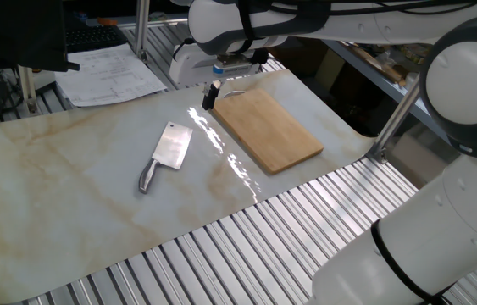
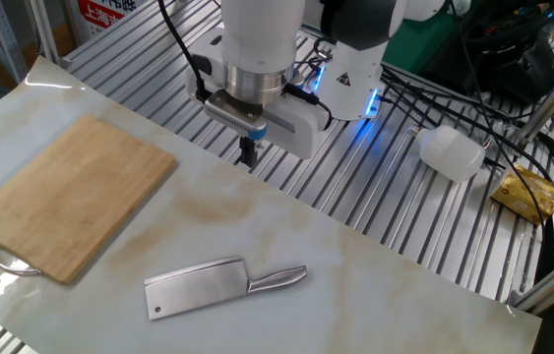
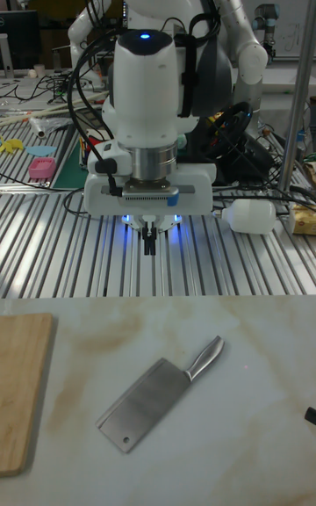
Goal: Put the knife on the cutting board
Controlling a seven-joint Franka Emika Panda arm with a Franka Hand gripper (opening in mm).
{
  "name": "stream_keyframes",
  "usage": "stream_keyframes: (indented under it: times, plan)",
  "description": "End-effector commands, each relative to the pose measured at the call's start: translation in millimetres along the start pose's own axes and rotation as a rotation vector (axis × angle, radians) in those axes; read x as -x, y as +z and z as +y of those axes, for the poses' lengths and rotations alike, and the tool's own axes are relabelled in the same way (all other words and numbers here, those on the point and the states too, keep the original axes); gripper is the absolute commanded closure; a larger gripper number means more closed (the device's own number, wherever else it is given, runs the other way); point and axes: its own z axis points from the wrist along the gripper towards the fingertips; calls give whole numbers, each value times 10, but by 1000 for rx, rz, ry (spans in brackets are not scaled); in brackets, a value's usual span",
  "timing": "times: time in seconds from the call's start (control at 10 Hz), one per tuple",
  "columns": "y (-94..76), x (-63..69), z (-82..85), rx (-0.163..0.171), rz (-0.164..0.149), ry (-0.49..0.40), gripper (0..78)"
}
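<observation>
In one fixed view, the knife [image 1: 165, 154] is seen lying flat on the pale, marbled tabletop [image 1: 60, 186]. Its handle is pointed toward the near edge. The cutting board [image 1: 267, 129] is laid flat on the tabletop too, off to the right of the knife, and the two are not touching. The gripper [image 1: 212, 95] is held up over the metal slats beyond the tabletop. Nothing is held in it. A sheet of paper [image 1: 111, 74] is seen at the back.

In the other fixed view, the knife [image 2: 220, 286] is seen near the front edge of the tabletop [image 2: 355, 285]. The cutting board [image 2: 65, 193] is found at the left, well apart from the knife. The gripper [image 2: 248, 152] is hung above the metal slats behind the tabletop. The fingers [image 2: 249, 149] are pressed together, with nothing between them. A white bottle [image 2: 452, 152] is laid on its side on the slats, and a yellow packet [image 2: 526, 193] is seen beside it.

In the tall fixed view, the knife [image 3: 154, 401] is seen in the middle of the tabletop [image 3: 254, 436]. Only a part of the cutting board [image 3: 22, 387] is shown at the left edge. The gripper [image 3: 151, 243] is pointed straight down, high above the slats behind the tabletop, and its fingers [image 3: 151, 239] are closed on nothing.
</observation>
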Motion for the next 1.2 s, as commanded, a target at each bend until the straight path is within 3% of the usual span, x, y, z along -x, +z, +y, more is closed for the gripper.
stream_keyframes:
  times: [0.1,0.2,0.3,0.4,0.6,0.7,1.2]
  plan:
    - [-2,1,0,66,45,-53,776]
    - [-4,2,1,-10,45,-82,776]
    - [-4,2,1,-27,45,-90,776]
    - [-4,2,1,-3,49,-85,776]
    - [-4,2,1,5,57,-85,776]
    - [0,3,-1,32,66,-82,776]
    - [3,4,-3,32,65,-86,776]
